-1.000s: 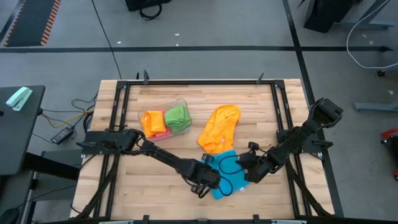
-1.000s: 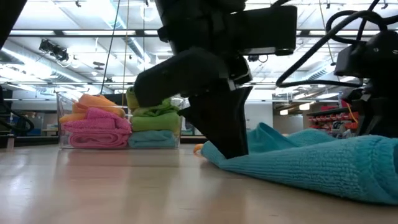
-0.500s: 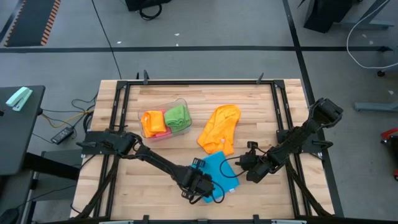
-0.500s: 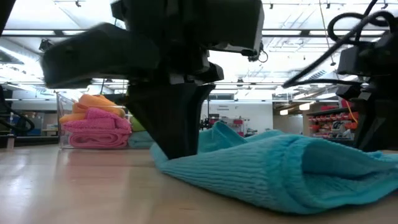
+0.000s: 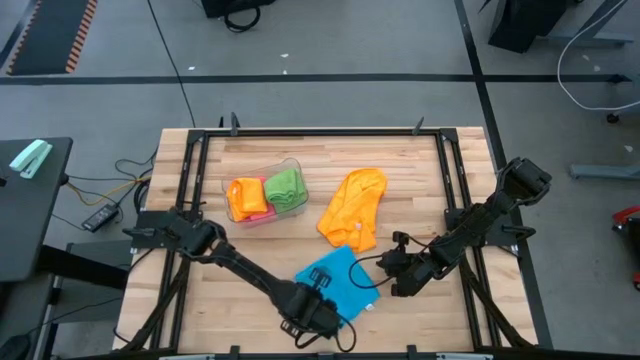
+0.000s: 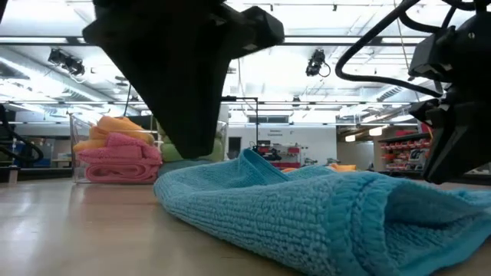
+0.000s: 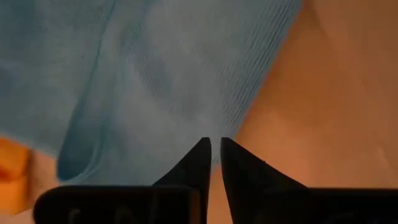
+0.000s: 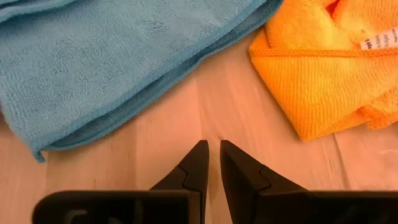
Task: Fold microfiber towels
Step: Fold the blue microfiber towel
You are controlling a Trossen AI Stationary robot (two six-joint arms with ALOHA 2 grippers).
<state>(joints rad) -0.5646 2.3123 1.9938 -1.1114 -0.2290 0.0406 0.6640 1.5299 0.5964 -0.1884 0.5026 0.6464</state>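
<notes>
The right gripper (image 8: 211, 163) hangs over bare wooden table (image 8: 186, 118), its two dark fingers (image 8: 194, 165) drawn nearly together with only a thin slit between the tips, gripping nothing. Ahead of the tips lies a sky-blue microfiber towel (image 8: 106, 56), doubled over so two stitched edges run side by side. Just beside it, touching its edge, lies a crumpled orange microfiber towel (image 8: 329, 68) with a small white label (image 8: 380, 41).

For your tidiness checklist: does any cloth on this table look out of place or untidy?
Yes. The orange towel lies crumpled and unfolded mid-table, beside the half-folded blue towel, while other towels sit folded in the clear tub.
</notes>
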